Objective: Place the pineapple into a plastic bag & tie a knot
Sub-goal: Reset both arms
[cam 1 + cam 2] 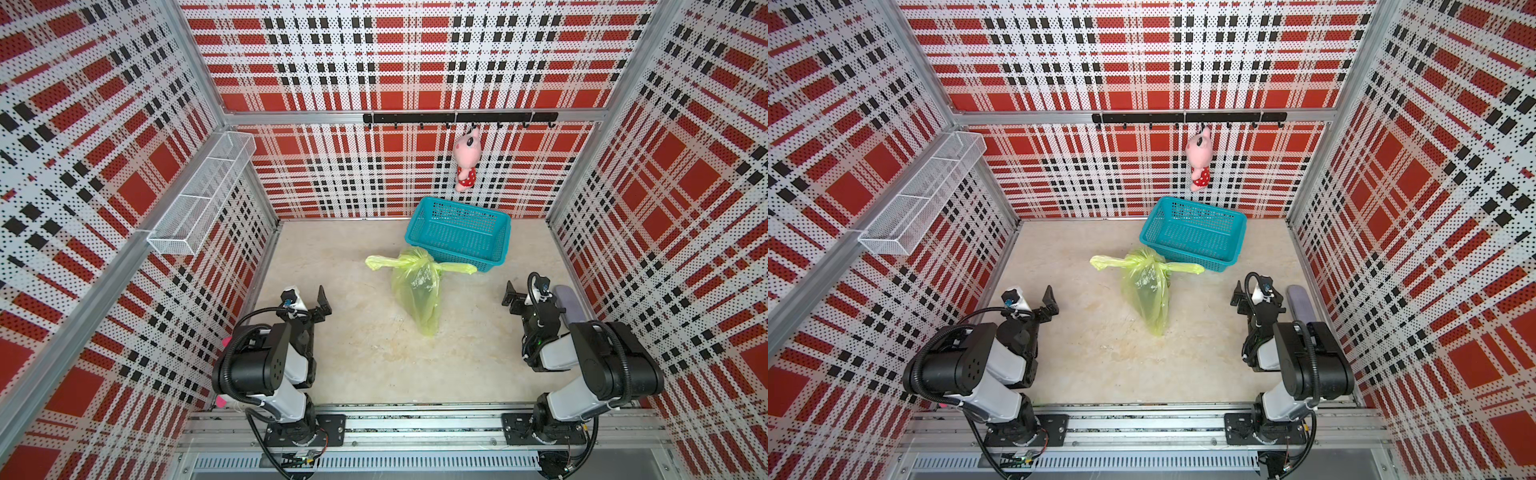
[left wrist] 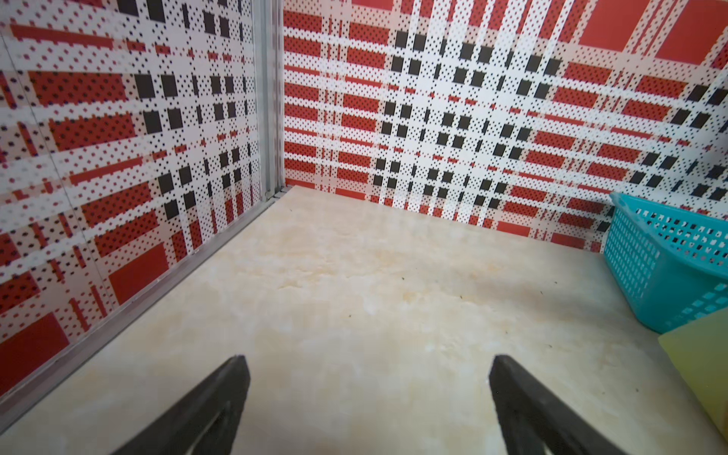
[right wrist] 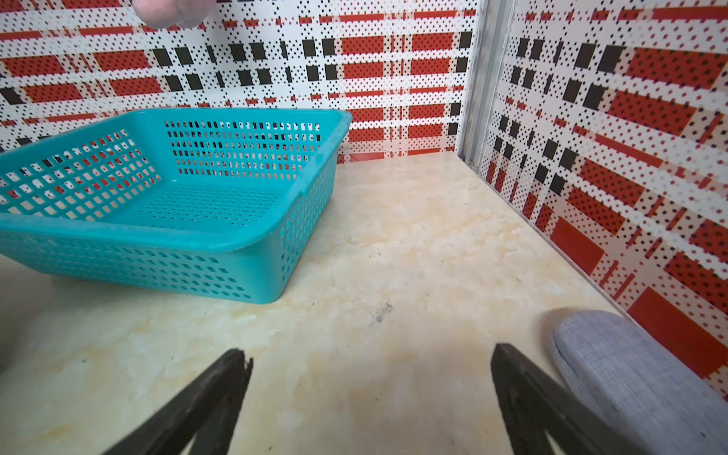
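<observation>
At mid-table, the bag (image 1: pixel 417 291) lies tied, its knot (image 1: pixel 424 262) just beside the basket (image 1: pixel 478 253), loose ends sticking out to either side. Left gripper (image 2: pixel 366 362) and right gripper (image 3: pixel 368 354) hang well apart from it on either flank, jaws spread wide; a grey case (image 3: pixel 630 374) lies just beside the right one.

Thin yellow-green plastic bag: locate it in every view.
Top views: mid-table in both, the knotted plastic bag sits in front of the teal mesh basket.
Left wrist: a yellow-green sliver at the frame's edge, beside the basket.
Right wrist: not in it.
Shared landmark: the basket.
</observation>
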You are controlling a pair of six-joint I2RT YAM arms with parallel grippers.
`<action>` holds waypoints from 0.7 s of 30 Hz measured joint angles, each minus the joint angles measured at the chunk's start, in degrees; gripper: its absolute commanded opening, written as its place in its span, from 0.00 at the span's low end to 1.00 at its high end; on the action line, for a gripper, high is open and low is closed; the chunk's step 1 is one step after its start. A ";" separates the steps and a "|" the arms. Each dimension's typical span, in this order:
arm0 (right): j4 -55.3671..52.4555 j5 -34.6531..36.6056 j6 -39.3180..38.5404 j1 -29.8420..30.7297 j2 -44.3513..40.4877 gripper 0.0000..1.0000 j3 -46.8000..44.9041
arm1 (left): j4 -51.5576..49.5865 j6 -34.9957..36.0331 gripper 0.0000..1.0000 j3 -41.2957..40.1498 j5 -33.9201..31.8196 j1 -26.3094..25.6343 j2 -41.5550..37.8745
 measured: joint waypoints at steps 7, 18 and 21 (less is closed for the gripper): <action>-1.27 1.77 -0.48 0.76 0.02 1.00 2.69 | -4.83 2.08 0.98 6.91 -2.58 -2.67 -0.76; -2.38 2.75 -1.01 1.22 0.02 1.00 2.69 | -7.82 3.02 0.98 7.04 -3.96 -3.17 -0.81; -3.06 2.91 -1.40 1.42 0.02 1.00 2.78 | -8.13 3.15 0.98 7.04 -3.98 -3.15 -0.81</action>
